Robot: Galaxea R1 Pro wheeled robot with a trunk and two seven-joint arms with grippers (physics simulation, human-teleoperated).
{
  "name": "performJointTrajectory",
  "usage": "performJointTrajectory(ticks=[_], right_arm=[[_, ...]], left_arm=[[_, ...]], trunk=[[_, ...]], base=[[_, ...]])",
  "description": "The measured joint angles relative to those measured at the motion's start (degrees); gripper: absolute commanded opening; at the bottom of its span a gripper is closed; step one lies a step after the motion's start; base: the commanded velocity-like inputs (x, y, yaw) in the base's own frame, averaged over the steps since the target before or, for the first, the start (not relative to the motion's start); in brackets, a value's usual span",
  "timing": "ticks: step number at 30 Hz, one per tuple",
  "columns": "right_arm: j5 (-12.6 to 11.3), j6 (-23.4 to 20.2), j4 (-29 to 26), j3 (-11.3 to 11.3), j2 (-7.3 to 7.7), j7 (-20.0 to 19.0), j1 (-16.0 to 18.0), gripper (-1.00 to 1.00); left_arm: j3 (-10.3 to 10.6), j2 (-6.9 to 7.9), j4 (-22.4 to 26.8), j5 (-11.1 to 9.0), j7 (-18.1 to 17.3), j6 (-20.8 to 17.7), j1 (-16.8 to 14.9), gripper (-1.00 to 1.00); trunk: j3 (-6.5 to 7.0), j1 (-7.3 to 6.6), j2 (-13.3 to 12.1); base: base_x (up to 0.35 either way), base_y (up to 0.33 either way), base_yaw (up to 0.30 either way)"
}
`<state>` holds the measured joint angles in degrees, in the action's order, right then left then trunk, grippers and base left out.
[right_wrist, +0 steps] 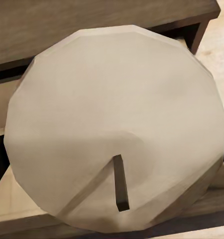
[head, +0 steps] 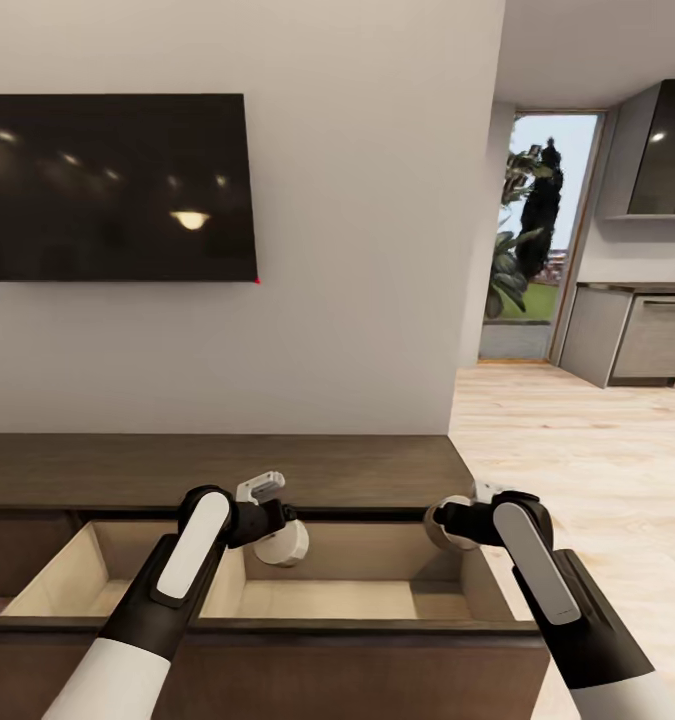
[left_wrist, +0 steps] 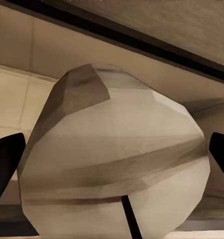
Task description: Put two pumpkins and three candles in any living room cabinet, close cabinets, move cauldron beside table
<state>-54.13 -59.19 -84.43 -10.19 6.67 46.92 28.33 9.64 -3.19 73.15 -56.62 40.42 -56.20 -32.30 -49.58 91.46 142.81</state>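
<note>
Wax-grey candles (head: pixel 282 545) fill both my claws, each clamped on its rigid side over the open drawer (head: pixel 307 598); light, slippery, so I'd grip mid-height.

Two candles (head: pixel 282 545) above open drawer (head: pixel 317 600)

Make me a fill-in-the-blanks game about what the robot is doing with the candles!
1. Each pincer holds one ____.
2. The left pincer holds its candle over a drawer that is ____.
3. The right candle hangs over that drawer's ____ end.
4. On the wall above the cabinet hangs a black ____.

Missing words: candle; open; right; TV
</note>
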Motion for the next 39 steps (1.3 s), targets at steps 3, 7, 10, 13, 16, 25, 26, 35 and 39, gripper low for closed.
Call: performJointTrajectory(ticks=[3,7,10,13,16,25,26,35,39], right_arm=[[-0.5,-0.2,0.3,0.0,-0.72,0.3,0.0,-1.00],[-0.5,-0.7,5.6,0.0,-1.50,0.6,0.8,-1.00],[-0.6,-0.7,11.0,0.0,-2.51,0.7,2.8,-1.00],[-0.2,-0.7,14.0,0.0,-3.93,2.0,3.9,-1.00],[-0.1,-0.7,14.6,0.0,-4.74,3.1,4.2,-1.00],[0.1,-0.7,14.8,0.0,-4.97,3.5,4.2,-1.00],[0.1,-0.7,14.8,0.0,-4.97,3.5,4.2,-1.00],[0.2,-0.6,14.8,0.1,-4.97,3.5,4.2,-1.00],[0.2,-0.4,15.3,0.0,-4.97,3.5,4.2,-1.00]], left_arm=[[0.0,0.03,0.0,0.0,0.0,0.0,0.0,-1.00],[0.0,-0.11,-0.1,-0.2,0.4,-0.1,0.0,-1.00],[0.0,-0.14,-0.1,-0.1,0.6,-0.1,0.0,-1.00],[-0.1,-0.14,-0.6,-0.2,0.7,-0.2,0.0,-1.00],[-0.1,-0.02,-0.7,-0.4,0.6,-0.3,0.0,-1.00],[0.7,-0.38,-0.3,-0.5,4.1,-0.3,0.0,-1.00],[0.8,-0.58,-0.2,-0.6,5.1,-0.3,0.0,-1.00],[0.9,-3.06,-1.8,-3.3,9.3,-0.3,-0.1,-1.00],[0.9,-2.84,-9.2,-8.2,9.3,-0.3,-3.3,-1.00]], trunk=[[0.00,0.00,0.0],[-0.01,0.01,0.0],[0.00,0.00,0.0],[0.00,0.00,0.0],[0.00,-0.02,0.0],[0.00,0.00,0.0],[0.00,0.00,0.0],[0.00,0.01,0.0],[0.00,0.01,0.0]], base=[[0.009,0.000,0.000],[0.002,0.000,0.000],[0.000,0.000,0.000],[0.020,0.000,0.000],[0.199,0.000,0.000],[0.046,0.000,0.000],[0.002,0.000,0.000],[0.000,0.000,0.000],[0.000,0.000,0.000]])
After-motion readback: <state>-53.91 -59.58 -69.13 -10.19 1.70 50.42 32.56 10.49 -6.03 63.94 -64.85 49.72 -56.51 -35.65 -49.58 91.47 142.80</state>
